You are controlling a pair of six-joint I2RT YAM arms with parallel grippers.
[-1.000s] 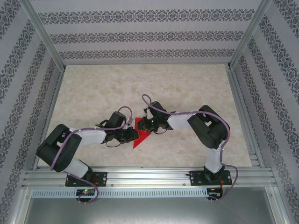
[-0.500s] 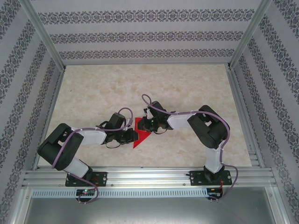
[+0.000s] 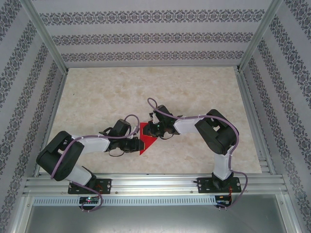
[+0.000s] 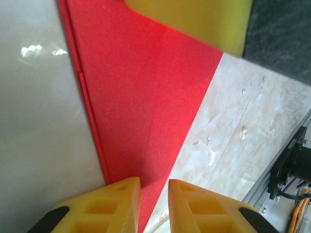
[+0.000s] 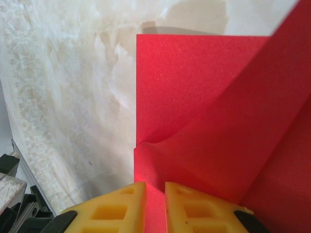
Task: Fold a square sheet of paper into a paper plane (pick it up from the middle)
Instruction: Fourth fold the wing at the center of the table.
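a: item one, sheet of paper [image 3: 148, 141]?
b: red, partly folded, lying on the table [image 3: 194, 87] between both claws.
a: right claw [image 5: 155, 191]?
b: narrowly parted at a raised fold of the sheet.
a: left claw [image 4: 154, 187]?
b: narrowly parted at the sheet's pointed end; grip cannot be told.

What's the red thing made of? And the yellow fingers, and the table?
The red sheet looks like thin matte paper: it keeps sharp creases, and one flap bends up softly. The yellow fingers look like moulded plastic or rubber with square hollows; I can't tell which. The table looks like glossy marble, or a print of it, since light glints on it.
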